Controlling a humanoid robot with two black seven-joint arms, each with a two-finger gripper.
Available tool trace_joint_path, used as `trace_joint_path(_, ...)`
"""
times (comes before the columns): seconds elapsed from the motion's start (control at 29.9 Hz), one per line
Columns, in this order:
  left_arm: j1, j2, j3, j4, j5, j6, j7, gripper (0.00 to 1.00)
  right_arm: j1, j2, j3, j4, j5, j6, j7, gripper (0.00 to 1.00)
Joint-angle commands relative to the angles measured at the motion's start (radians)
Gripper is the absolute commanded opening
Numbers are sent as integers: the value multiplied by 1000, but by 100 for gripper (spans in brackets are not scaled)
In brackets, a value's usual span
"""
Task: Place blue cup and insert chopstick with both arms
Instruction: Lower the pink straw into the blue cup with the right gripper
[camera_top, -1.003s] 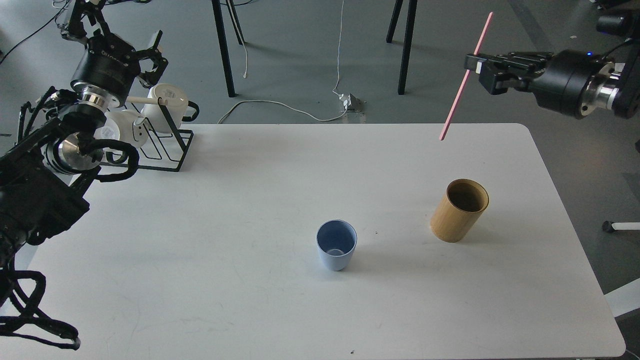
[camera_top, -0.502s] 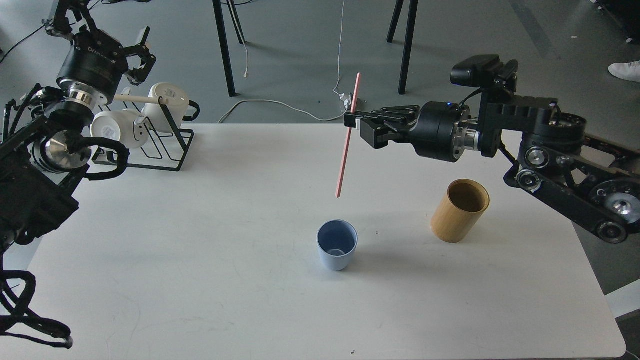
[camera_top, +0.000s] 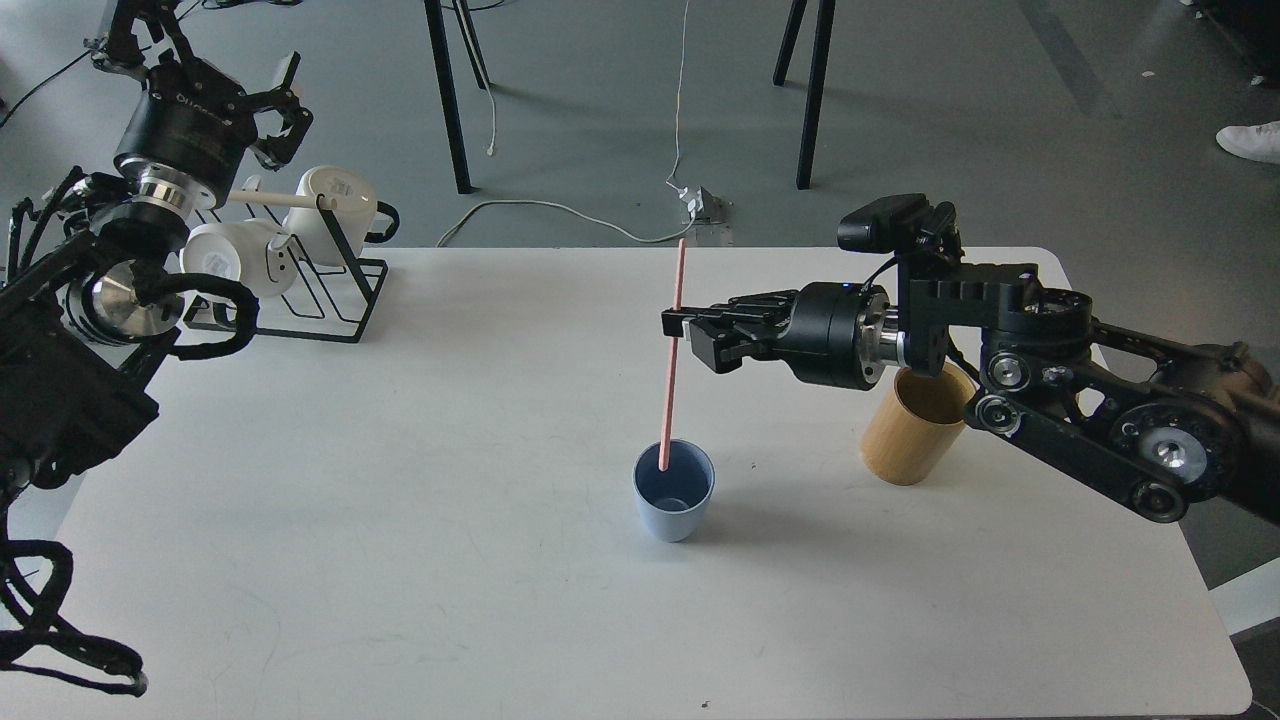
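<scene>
Chopstick (camera_top: 672, 355) hung near-vertical, pinched abt mid-length by right tool (camera_top: 676, 333), lower tip at or just inside rim of blue cup (camera_top: 673, 491), upright on surface (camera_top: 400, 520). Left tool (camera_top: 268, 105) was spread, empty, raised near mug rack (camera_top: 320, 285). Stick looked light, stiff, thin; prob. prone to pivot in grip, so mid-length hold suits. Cup looked light, could tip if stick pushed its wall.

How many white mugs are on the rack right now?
2. One white mug hangs at the rack's upper right; the other sits lower left, partly behind the left arm. More could be hidden there.
</scene>
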Motion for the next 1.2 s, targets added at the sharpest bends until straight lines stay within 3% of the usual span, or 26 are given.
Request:
trace_joint_path(0.0, 0, 0, 0, 0, 0, 0, 0, 100, -4, 6, -25, -10, -5, 0, 0, 1)
trace_joint_path(0.9, 6, -1, 0, 0, 0, 0, -2, 100, -42, 23, -52, -23, -8, 1, 0, 11)
trace_joint_path(0.97, 6, -1, 0, 0, 0, 0, -2, 100, -41, 23, -52, -21, -8, 0, 0, 18)
trace_joint_path(1.1, 6, -1, 0, 0, 0, 0, -2, 100, -41, 20, -36, -18, -2, 0, 2, 48)
trace_joint_path(1.17, 6, -1, 0, 0, 0, 0, -2, 100, -41, 14, -31, -17, 4, 0, 6, 58)
